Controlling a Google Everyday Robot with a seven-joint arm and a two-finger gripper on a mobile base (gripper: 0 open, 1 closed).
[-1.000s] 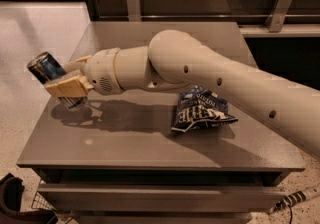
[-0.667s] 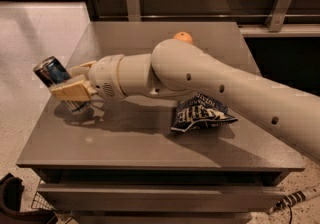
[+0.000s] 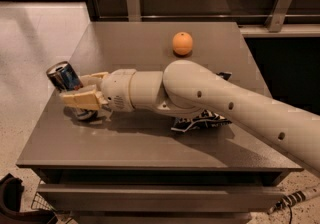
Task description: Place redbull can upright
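While gripper (image 3: 77,89) fingers (image 3: 82,99) are clamping the can (image 3: 62,76) over the table's (image 3: 130,140) left, its axis is leaning leftward

The redbull can (image 3: 62,76) was glossy metal with a shiny silver rim, clamped in the tool (image 3: 76,88) over the left side of the bench (image 3: 130,43). The tool's fingers (image 3: 82,99) looked like matt tan plastic and the arm (image 3: 200,93) like smooth cream plastic. The bench was smooth grey with a faint sheen. The chip bag (image 3: 200,120) was crinkled and glossy.
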